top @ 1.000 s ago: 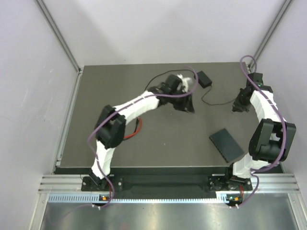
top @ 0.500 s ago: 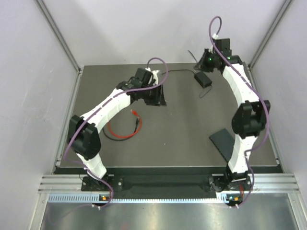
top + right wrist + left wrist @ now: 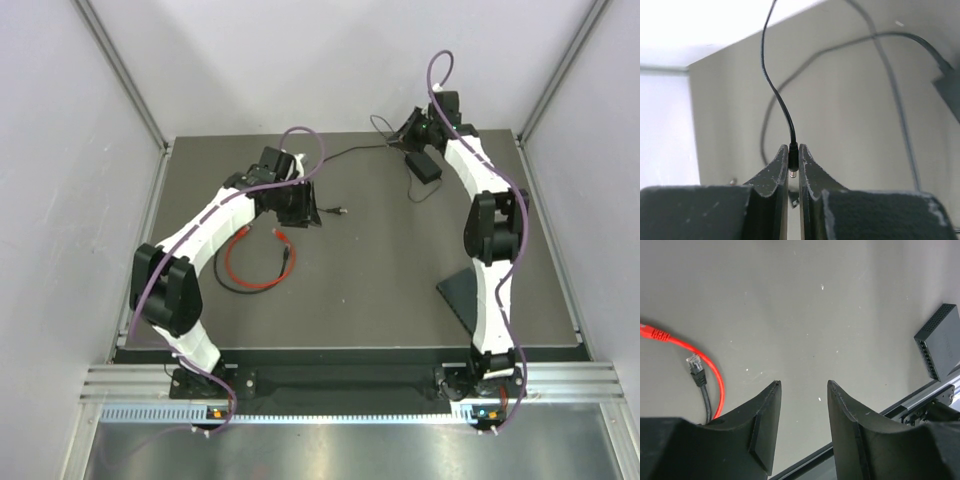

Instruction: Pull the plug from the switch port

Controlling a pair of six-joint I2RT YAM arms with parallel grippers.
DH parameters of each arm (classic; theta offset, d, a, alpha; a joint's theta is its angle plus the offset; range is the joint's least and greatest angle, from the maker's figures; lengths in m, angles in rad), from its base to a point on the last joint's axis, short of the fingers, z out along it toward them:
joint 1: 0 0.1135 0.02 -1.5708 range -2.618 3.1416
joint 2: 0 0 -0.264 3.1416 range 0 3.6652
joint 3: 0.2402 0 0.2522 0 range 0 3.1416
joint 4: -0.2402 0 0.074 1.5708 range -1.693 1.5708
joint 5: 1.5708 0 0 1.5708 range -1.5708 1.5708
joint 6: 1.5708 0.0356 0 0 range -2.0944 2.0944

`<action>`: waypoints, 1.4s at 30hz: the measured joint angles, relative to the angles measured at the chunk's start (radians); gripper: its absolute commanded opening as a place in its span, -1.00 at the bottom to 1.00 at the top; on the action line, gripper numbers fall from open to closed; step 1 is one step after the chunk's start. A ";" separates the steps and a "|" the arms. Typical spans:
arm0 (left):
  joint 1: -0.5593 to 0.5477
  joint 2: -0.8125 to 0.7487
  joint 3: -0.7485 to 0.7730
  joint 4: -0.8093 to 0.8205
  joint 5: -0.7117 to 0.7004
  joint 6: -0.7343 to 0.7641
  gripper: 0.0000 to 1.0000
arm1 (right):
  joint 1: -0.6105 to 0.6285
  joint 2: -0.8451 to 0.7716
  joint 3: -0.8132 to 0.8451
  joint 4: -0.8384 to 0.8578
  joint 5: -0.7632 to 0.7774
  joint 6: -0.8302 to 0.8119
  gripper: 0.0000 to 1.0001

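Note:
The switch is a flat matte black box at the front right of the mat, partly behind my right arm. It also shows in the left wrist view, its edge lined with small ports and nothing plugged into them. My right gripper is at the far back, well away from the box, and is shut on a small black barrel plug. The plug's thin cord rises from the jaws. My left gripper hovers open and empty over the mat's middle left.
A small black power brick with thin cords lies just in front of my right gripper. A red cable and a black cable with a clear plug end lie coiled at the left. Grey walls surround the mat.
My right arm has swung from beside the switch up to the far back edge, past the power brick. My left gripper has moved left across the mat, uncovering the red cable.

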 measured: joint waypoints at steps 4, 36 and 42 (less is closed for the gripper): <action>0.007 -0.021 -0.007 -0.006 -0.013 0.009 -0.06 | -0.013 0.056 0.000 -0.011 0.038 0.031 -0.94; 0.036 -0.054 -0.037 -0.041 -0.040 0.051 -0.07 | 0.113 -0.162 -0.142 -0.335 0.037 -0.097 0.47; 0.036 -0.048 -0.037 -0.039 -0.029 0.060 -0.07 | -0.037 -0.616 -0.502 -0.468 0.127 -0.082 0.52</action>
